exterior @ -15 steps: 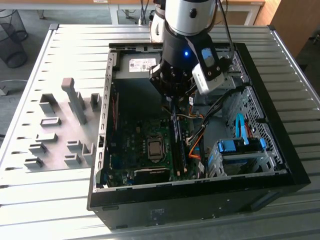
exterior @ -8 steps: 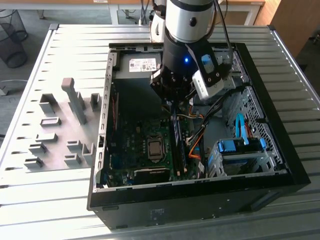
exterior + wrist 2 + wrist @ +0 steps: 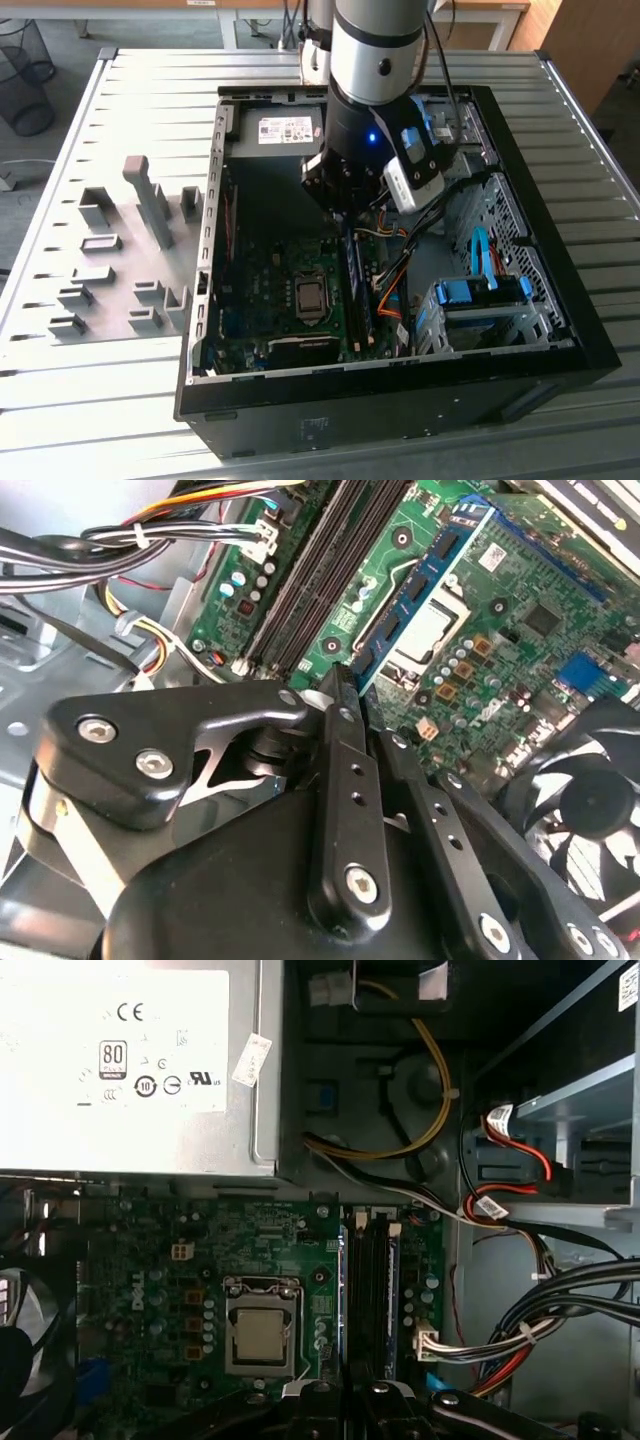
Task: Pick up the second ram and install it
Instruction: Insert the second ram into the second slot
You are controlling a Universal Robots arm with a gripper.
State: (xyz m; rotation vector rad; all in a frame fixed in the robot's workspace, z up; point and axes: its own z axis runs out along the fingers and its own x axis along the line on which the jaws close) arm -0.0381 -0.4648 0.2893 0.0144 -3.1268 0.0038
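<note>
Open computer case on a slatted metal table, seen from above with the arm reaching into it.

Outside the case, to the exterior view's left, grey fixture blocks stand on the table, well apart from the arm.

Inside the case, along the wall at the exterior view's left, the green motherboard lies flat. The silver power supply sits at the case's far end, and the bare CPU in its socket lies near the board's middle.

Toward the middle of the case, the gripper hangs low over the motherboard, just above the dark memory slots that run beside the CPU socket.

In the second wrist view the black fingers are drawn narrow, closed on the second ram. This blue-green strip juts out from between the fingertips, raised above the board. It carries dark chips and a small white label at its far end. It crosses in front of the CPU socket, roughly parallel to the memory slots, which lie beside it and lower. Whether its edge touches a slot cannot be told.

Toward the case's side at the exterior view's right lie bundled cables and a drive cage with blue clips.
</note>
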